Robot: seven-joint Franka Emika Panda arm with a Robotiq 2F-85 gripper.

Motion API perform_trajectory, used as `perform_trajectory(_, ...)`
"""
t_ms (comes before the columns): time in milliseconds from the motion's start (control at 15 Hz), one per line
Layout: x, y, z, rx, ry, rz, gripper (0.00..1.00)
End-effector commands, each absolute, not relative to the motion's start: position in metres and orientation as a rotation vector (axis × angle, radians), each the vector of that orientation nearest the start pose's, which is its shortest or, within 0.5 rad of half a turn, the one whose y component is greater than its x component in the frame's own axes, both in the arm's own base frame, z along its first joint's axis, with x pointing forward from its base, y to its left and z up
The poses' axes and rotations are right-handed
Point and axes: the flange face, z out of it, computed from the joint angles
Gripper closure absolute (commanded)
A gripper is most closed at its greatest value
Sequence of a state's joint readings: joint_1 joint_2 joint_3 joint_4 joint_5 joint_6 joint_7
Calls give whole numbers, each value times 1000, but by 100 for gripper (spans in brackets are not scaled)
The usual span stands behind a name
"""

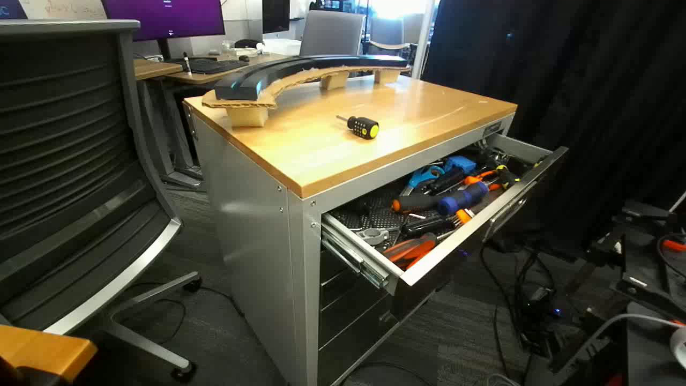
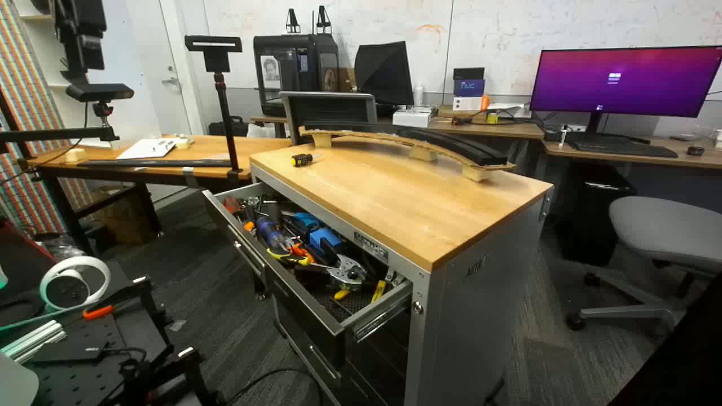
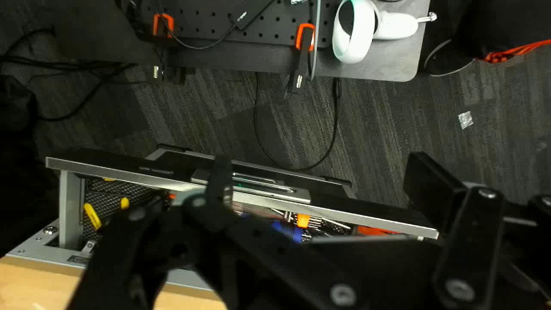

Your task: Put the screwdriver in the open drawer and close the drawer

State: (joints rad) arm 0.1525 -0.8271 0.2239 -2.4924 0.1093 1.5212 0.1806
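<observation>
The jaws are spread wide. Upper centre in an exterior view, the screwdriver is seen on the wooden surface; probably light and stiff, it should be gripped across the stubby handle.

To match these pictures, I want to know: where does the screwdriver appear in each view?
In an exterior view: screwdriver, above and slightly right of centre.
In an exterior view: screwdriver, above and left of centre.
Wrist view: screwdriver not visible.
Shared landmark: the open drawer.
</observation>
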Motion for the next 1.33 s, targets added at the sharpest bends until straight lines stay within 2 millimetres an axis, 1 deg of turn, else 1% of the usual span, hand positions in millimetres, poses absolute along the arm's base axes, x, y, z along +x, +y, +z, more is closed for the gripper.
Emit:
perform_trajectory(0, 261, 129, 529, -3219, -176, 218, 0)
perform_trajectory(200, 261, 130, 534, -3218, -178, 200, 0)
perform_trajectory(400, 261, 130, 534, -3218, -178, 199, 0)
perform_trajectory(533, 261, 132, 534, -3230, -194, 154, 0)
perform_trajectory(733, 263, 134, 531, -3232, -207, 145, 0)
perform_trajectory(800, 287, 88, 581, -3265, -66, -23, 0)
perform_trajectory(867, 292, 81, 587, -3287, -44, -79, 0)
perform_trajectory(933, 303, 67, 603, -3294, 19, -164, 0)
perform_trajectory(1067, 326, 36, 636, -3301, 83, -277, 0)
perform_trajectory(1133, 336, 23, 648, -3302, 112, -295, 0)
perform_trajectory(1200, 343, 17, 658, -3319, 151, -308, 0)
perform_trajectory(1267, 319, 27, 635, -3296, 123, -276, 0)
